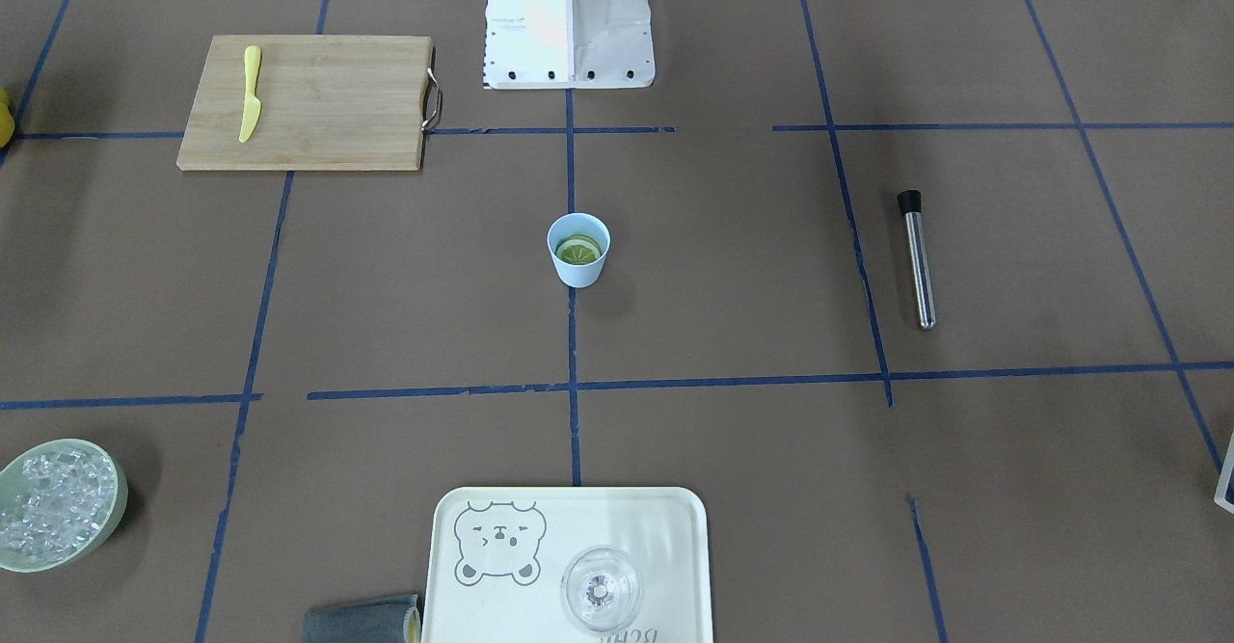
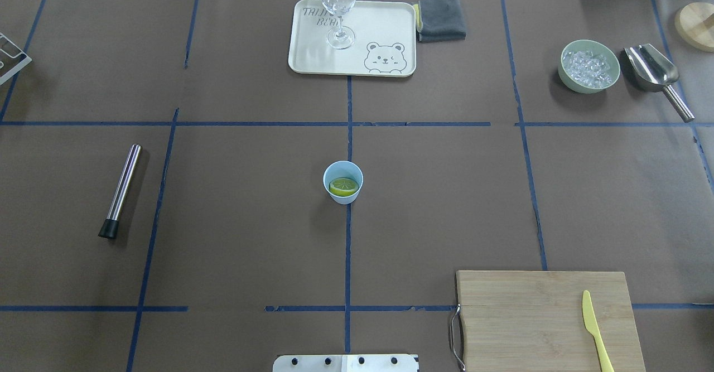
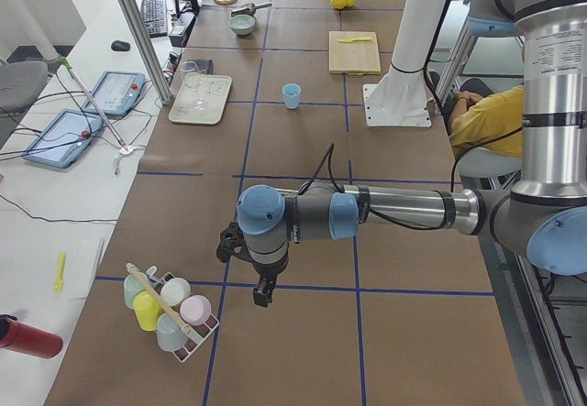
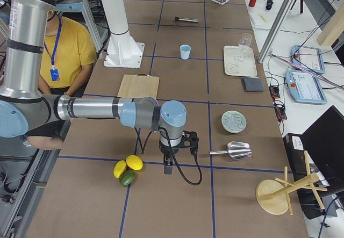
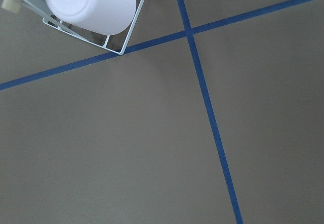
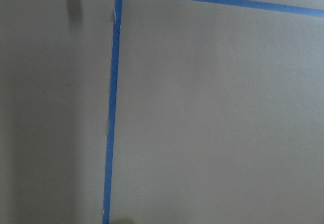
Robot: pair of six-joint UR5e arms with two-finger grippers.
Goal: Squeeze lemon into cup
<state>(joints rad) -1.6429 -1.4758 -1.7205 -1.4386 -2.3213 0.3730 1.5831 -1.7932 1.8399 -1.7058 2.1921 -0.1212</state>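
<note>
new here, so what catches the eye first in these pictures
A light blue plastic cup stands at the centre of the brown table, a green half lemon inside it, cut face up. The left gripper and right gripper hover far off at its opposite ends.

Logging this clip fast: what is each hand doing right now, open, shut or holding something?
Left hand: holding nothing; open or shut cannot be told, seen only in a side view.
Right hand: holding nothing; open or shut cannot be told, likewise only a side view.
</note>
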